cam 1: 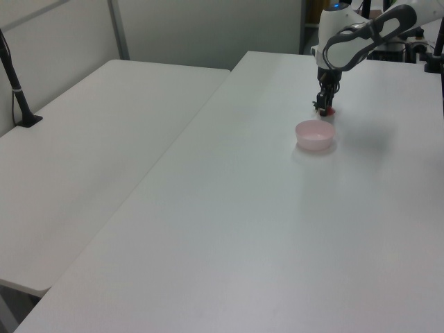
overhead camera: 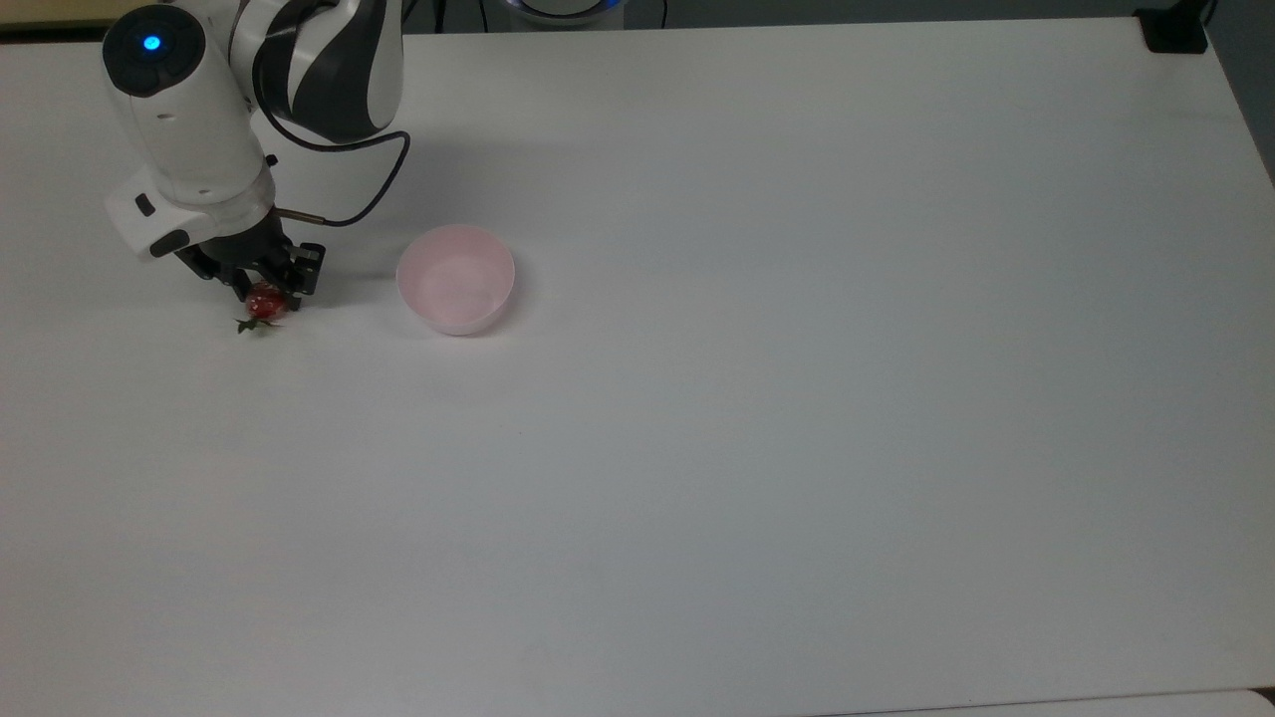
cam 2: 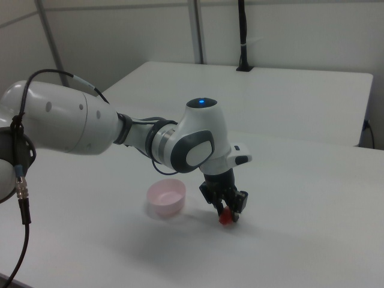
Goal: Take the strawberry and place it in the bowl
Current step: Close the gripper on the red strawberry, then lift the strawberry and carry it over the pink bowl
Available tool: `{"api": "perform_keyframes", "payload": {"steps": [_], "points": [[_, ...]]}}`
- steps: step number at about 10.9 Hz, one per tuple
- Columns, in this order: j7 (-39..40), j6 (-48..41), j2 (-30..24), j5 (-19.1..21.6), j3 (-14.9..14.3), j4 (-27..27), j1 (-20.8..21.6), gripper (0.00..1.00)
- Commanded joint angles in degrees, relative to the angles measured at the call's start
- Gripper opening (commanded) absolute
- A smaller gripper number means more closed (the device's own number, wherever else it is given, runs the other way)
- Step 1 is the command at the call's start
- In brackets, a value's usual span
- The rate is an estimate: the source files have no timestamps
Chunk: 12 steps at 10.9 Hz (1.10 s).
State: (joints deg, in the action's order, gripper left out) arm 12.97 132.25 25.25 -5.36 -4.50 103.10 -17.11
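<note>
1. The gripper is down at the white table, its black fingers on either side of the strawberry. The jaws are narrowly apart, with the berry's upper part between them. Whether they press on it cannot be told.
2. In the right view the gripper points straight down and the strawberry shows red just under the fingertips, on or very near the tabletop.
3. In the top view the strawberry's green leafy end points toward the top view's lower left, sticking out from under the fingers.
4. In the left view the gripper stands just behind the bowl, with a spot of red at its tip.
5. Count: 1 strawberry, 1 bowl, 1 gripper.
6. The bowl is pale pink and round, upright with nothing in it, standing near the strawberry on the top view's right and not touching it. In the right view the bowl sits on the right view's left of the gripper.
7. A black cable loops from the arm's wrist above the table.
</note>
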Motion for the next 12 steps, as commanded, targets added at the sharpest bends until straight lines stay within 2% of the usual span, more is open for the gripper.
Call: {"api": "perform_keyframes", "payload": {"steps": [1, 4, 8, 10, 12], "points": [[-0.9, 0.7, -1.1, 0.8, 0.2, 0.3, 0.6, 0.44], [-0.9, -2.2, -3.9, 0.9, 2.2, 0.0, 0.6, 0.44], [-1.0, -13.2, -10.1, 1.8, 9.1, -0.1, 0.6, 0.44], [-2.9, -17.0, -10.1, 1.8, 11.6, 0.2, 1.5, 0.44], [-6.1, -16.9, -8.5, 1.8, 11.7, 0.2, 3.2, 0.44]]}}
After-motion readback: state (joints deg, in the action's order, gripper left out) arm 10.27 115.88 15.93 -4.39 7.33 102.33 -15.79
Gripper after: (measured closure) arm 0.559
